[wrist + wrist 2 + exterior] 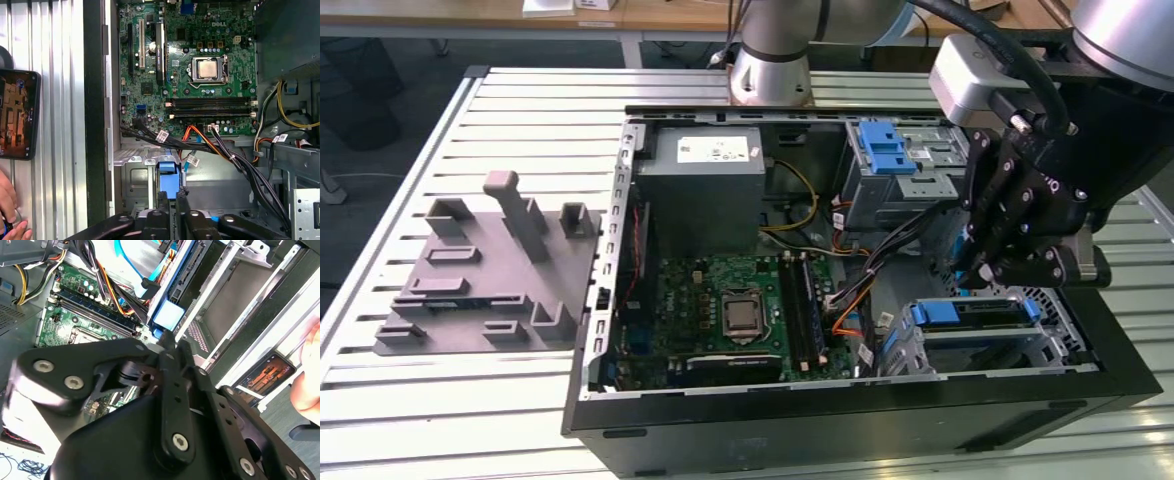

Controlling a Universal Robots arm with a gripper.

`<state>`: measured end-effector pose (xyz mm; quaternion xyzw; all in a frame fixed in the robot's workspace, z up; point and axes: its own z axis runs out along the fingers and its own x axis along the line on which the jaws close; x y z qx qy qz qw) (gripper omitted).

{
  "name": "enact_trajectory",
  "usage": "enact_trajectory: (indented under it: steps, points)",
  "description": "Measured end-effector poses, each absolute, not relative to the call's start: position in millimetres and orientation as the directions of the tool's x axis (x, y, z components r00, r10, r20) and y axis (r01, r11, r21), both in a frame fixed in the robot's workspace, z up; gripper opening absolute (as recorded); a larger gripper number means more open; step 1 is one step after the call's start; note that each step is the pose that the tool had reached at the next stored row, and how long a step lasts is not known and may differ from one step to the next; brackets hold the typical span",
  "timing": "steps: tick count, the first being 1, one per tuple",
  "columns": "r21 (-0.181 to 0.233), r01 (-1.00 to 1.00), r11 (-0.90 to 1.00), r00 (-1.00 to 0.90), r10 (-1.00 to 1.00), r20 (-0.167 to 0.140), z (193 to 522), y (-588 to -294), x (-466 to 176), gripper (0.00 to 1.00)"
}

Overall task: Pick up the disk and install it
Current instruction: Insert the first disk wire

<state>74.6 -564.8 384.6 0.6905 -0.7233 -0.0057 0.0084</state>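
Note:
The disk point(981, 312) lies flat in the lower drive bay at the front corner of the open computer case point(854, 420), on the exterior view's right. Its blue plastic end points inward toward the motherboard. My black gripper point(974, 272) hangs just above that blue end. In both wrist views the gripper point(171, 197) point(167, 342) has its fingers drawn close together. Their tips are short of the blue tab point(169, 175) point(167, 315) of the disk.
Black and orange cables point(220, 150) cross between the bay and the motherboard point(734, 310). A grey power supply point(707, 165) and an upper bay with a blue latch point(887, 150) sit at the back. A grey fixture point(487, 270) lies beside the case. A phone point(17, 115) and a hand point(10, 210) are outside it.

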Motion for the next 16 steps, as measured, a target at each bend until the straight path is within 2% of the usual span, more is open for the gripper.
enact_trajectory:
  steps: [2, 5, 6, 16]
  points:
    - [0.02, -0.999, 0.046, -0.046, -0.999, 0.004, 384.6, -564.8, 74.6, 0.3]
    - [0.02, -0.999, 0.046, -0.046, -0.999, 0.004, 384.6, -564.8, 74.7, 0.36]
    - [0.02, -0.999, 0.046, -0.046, -0.999, 0.004, 384.5, -564.8, 74.6, 0.42]
    - [0.02, -0.999, 0.046, -0.046, -0.999, 0.004, 384.0, -561.4, 80.8, 0.42]
